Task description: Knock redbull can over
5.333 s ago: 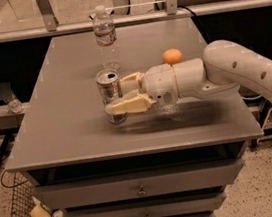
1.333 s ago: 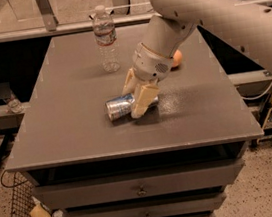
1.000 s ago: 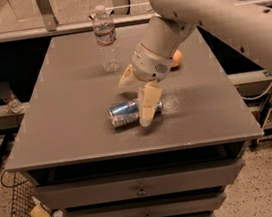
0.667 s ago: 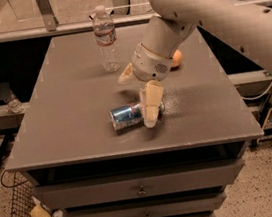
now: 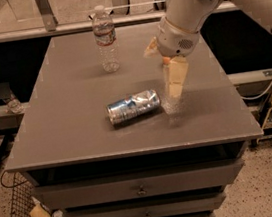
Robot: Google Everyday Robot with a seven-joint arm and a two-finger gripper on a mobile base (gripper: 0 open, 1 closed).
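Observation:
The redbull can (image 5: 133, 107), silver and blue, lies on its side on the grey table (image 5: 77, 123), a little in front of the table's middle. My gripper (image 5: 162, 74) hangs from the white arm just right of the can and above it, not touching it. It is open and empty: one cream finger (image 5: 175, 81) points down toward the table and the other sticks out to the upper left.
A clear plastic water bottle (image 5: 105, 39) stands upright at the back of the table, left of the gripper. A sliver of an orange object (image 5: 167, 61) shows behind the gripper. Drawers sit under the table's front edge. A wire basket (image 5: 27, 211) is on the floor at the left.
The can stood upright between the fingers 5.3 s ago and now lies on its side. Over the last second the gripper rose and drew back to the right, away from the can.

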